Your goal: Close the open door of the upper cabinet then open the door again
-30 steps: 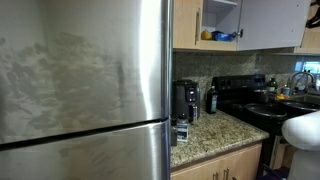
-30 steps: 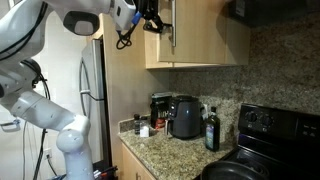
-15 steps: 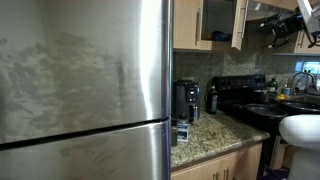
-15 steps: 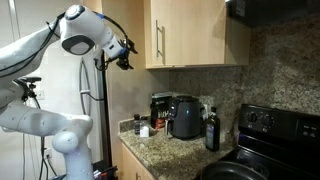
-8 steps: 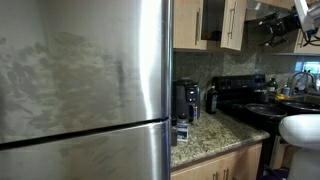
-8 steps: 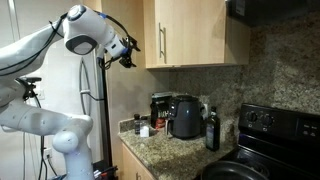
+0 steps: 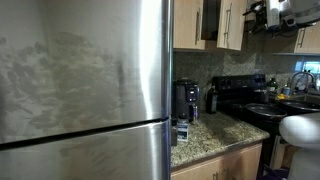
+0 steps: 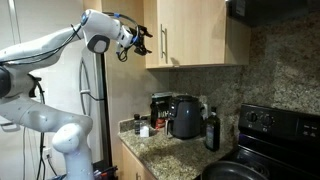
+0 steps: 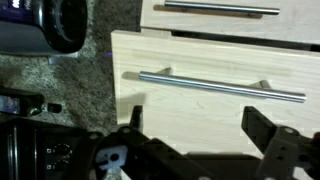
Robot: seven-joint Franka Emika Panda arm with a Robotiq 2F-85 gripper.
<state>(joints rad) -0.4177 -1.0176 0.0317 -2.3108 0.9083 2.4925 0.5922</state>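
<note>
The upper cabinet [image 8: 200, 58] is light-tan wood; its inside is hidden. Its door [image 8: 195, 30] looks shut or nearly shut, with a slim silver bar handle [image 8: 163, 42]. In an exterior view the door [image 7: 235, 25] shows a dark gap beside it. My gripper [image 8: 143, 38] is open and empty, just off the handle side of the door, and shows in an exterior view [image 7: 262, 15]. In the wrist view the door [image 9: 200, 60] fills much of the frame, its handle [image 9: 220, 87] just beyond my open fingers [image 9: 198, 125].
A big stainless-steel refrigerator [image 7: 80, 80] stands beside the cabinet. Below is a granite counter [image 7: 205, 135] with a black coffee maker [image 8: 183, 117], a dark bottle [image 8: 211, 130] and small jars. A black stove [image 8: 270, 125] sits further along. A neighbouring door's handle [image 9: 220, 10] shows above.
The door, open two seconds ago, has swung nearly shut. My gripper drew back from it, then moved up close to the handle again.
</note>
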